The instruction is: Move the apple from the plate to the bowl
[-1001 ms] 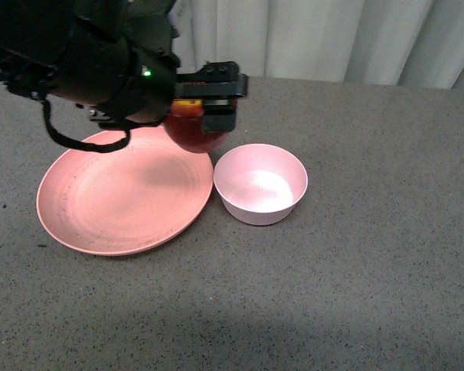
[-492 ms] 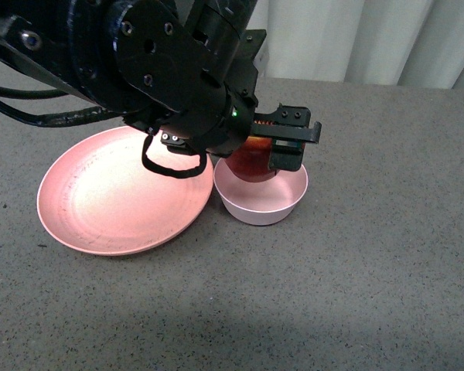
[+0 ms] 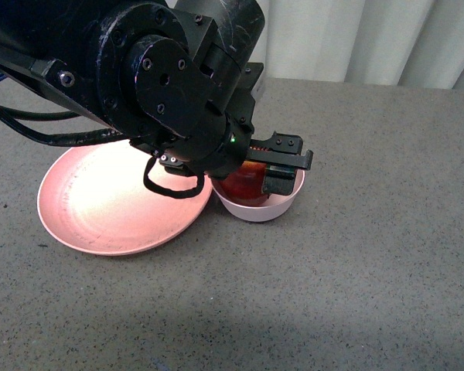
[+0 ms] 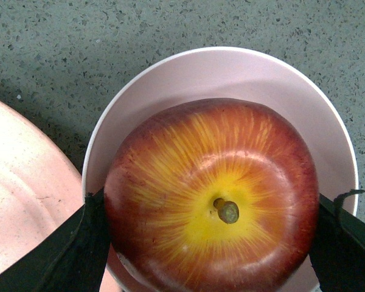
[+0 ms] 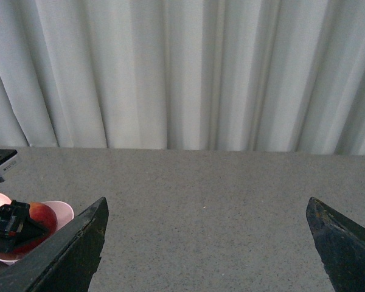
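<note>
My left gripper (image 3: pixel 257 174) is shut on the dark-red apple (image 3: pixel 242 184), which sits low inside the pale pink bowl (image 3: pixel 282 204). In the left wrist view the apple (image 4: pixel 212 194), stem up with a yellow patch, fills the bowl (image 4: pixel 231 73), and black fingers (image 4: pixel 88 243) press on both its sides. The salmon-pink plate (image 3: pixel 100 209) lies bare just left of the bowl, touching or nearly touching it. The plate's edge (image 4: pixel 18 182) shows in the left wrist view too. My right gripper (image 5: pixel 207 243) is open over bare table, far from the bowl (image 5: pixel 61 210).
The left arm's bulky black body (image 3: pixel 139 77) hangs over the back of the plate and hides part of it. A white curtain (image 3: pixel 356 39) closes off the far side of the grey speckled table (image 3: pixel 332 294).
The left gripper carried the apple from above the plate's right rim rightward over the bowl, then lowered it into the bowl. The plate and bowl stayed put.
</note>
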Controlling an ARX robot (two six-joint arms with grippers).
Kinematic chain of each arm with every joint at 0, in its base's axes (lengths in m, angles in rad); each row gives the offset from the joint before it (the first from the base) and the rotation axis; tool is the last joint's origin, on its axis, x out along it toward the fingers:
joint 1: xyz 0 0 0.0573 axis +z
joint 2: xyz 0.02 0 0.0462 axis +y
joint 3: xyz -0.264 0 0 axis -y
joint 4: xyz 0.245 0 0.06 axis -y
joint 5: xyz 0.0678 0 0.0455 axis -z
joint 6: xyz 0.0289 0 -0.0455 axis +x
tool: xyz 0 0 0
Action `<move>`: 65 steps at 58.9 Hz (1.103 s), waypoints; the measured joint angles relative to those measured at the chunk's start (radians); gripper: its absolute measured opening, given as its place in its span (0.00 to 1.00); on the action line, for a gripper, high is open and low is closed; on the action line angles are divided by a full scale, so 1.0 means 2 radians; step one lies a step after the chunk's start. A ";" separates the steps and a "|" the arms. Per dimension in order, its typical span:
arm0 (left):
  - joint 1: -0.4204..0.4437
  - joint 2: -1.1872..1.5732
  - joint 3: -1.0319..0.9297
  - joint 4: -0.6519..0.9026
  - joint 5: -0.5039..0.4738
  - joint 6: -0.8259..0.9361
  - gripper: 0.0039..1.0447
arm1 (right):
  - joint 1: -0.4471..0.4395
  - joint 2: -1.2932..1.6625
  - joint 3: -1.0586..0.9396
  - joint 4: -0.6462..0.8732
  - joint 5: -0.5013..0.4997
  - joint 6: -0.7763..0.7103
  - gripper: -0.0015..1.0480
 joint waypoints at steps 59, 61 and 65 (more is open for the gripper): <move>0.061 -0.256 -0.241 0.156 -0.147 -0.043 0.94 | 0.000 0.000 0.000 0.000 0.000 0.000 0.91; 0.062 -0.259 -0.244 0.156 -0.148 -0.043 0.94 | 0.000 0.000 0.000 0.000 0.000 0.000 0.91; 0.062 -0.259 -0.250 0.167 -0.153 -0.034 0.92 | 0.000 0.000 0.000 0.000 0.000 0.000 0.91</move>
